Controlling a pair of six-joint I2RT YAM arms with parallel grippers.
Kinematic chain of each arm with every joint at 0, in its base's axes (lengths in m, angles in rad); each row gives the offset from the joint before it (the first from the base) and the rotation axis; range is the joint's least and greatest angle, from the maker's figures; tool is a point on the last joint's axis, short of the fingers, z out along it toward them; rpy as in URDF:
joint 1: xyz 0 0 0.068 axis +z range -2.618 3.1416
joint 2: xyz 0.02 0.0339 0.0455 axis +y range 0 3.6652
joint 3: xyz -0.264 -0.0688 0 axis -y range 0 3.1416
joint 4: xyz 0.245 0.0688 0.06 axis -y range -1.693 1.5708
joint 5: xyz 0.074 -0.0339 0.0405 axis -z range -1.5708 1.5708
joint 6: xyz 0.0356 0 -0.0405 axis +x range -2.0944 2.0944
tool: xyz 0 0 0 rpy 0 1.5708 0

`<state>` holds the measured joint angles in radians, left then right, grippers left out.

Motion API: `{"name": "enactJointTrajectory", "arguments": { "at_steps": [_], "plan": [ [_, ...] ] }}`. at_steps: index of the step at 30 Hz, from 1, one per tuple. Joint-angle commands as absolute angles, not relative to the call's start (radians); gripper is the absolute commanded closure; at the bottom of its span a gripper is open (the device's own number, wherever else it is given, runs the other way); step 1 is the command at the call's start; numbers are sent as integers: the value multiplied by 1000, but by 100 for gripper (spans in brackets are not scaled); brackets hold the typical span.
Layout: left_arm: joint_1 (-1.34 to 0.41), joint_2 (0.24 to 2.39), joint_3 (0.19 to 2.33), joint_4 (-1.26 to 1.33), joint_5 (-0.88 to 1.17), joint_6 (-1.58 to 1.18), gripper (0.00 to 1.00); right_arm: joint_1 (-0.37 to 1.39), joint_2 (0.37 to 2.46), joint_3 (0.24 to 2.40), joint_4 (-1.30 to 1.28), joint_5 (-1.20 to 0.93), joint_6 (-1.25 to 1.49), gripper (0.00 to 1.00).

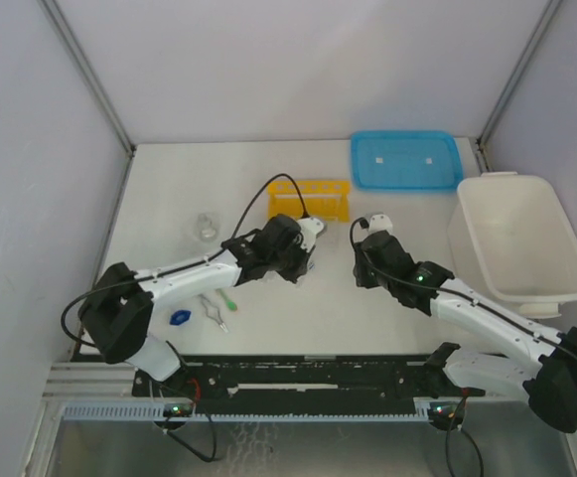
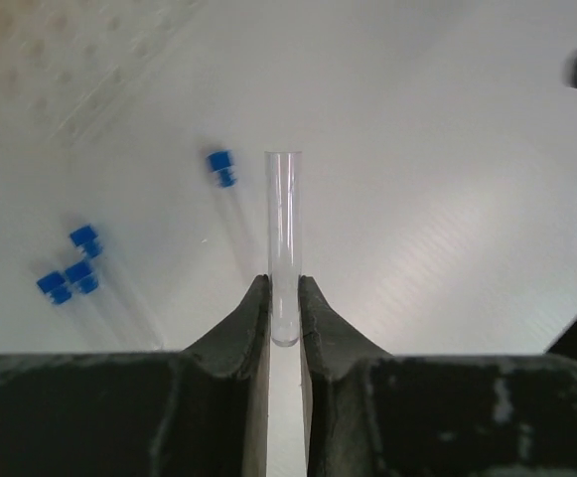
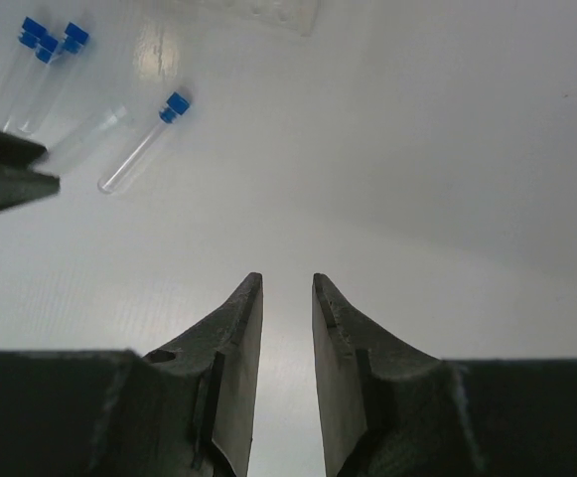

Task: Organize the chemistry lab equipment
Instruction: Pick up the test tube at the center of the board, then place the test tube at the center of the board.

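Note:
My left gripper [image 2: 284, 281] is shut on the round bottom end of a clear uncapped tube [image 2: 284, 229], which points straight ahead from the jaws. Several blue-capped tubes [image 2: 220, 167] lie on the white table to its left. In the top view this gripper [image 1: 308, 253] sits just in front of the yellow tube rack [image 1: 310, 199]. My right gripper [image 3: 287, 280] is open with nothing between its fingers, and stands right of the tubes [image 3: 144, 144]. A small glass vessel [image 1: 207, 226], thin metal tongs [image 1: 212, 311] and a green-tipped stick [image 1: 228, 303] lie at the left.
A blue lid [image 1: 405, 159] lies at the back right. The big white tub [image 1: 516, 238] stands along the right side. A loose blue cap [image 1: 179, 318] rests near the front left, beside the left arm.

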<state>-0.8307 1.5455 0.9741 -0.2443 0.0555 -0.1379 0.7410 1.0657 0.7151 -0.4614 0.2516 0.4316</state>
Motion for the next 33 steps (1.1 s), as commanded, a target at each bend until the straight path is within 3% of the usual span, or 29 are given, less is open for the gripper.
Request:
{"name": "enactJointTrajectory", "arguments": {
  "at_steps": [1,7,15,17,21,33],
  "plan": [
    [-959,1527,1087,-382,24,75,83,742,998,712,-451,271,476,74],
    [-1127,1645,1136,-500,-166,200,83,748,945,711,-504,367,520,74],
    [-1164,1691,1121,-462,-226,219,83,745,894,682,-516,459,573,74],
    [-1168,1694,1116,-449,-229,220,80,735,896,681,-515,446,572,74],
    [-1183,1701,1111,-437,-237,216,66,717,901,681,-511,430,575,74],
    [-1204,1618,1077,-412,-221,194,61,661,904,682,-488,407,566,74]
  ]
}}
